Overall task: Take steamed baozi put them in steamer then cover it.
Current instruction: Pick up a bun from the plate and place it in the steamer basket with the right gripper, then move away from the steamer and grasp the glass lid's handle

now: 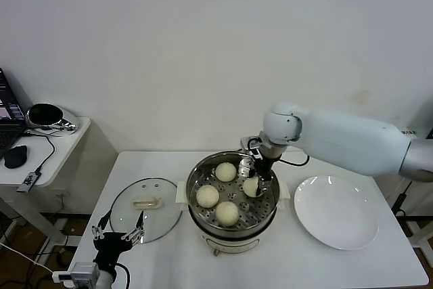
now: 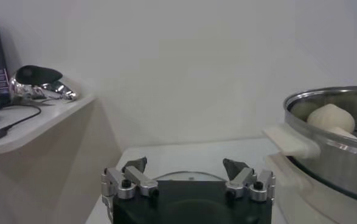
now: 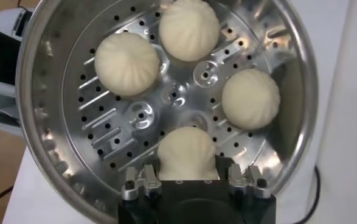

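Observation:
The steamer stands at the table's middle, lid off. Four baozi lie on its perforated tray. My right gripper reaches down into the pot's right side and is opening around the fourth baozi, which rests at tray level. The other buns lie apart from it. The glass cover lies flat on the table left of the steamer. My left gripper is open and empty, well above the table's front left, just before the cover.
An empty white plate lies right of the steamer. A small side table with a laptop, a mouse and a shiny metal object stands at the far left. The steamer's side handle juts toward the left gripper.

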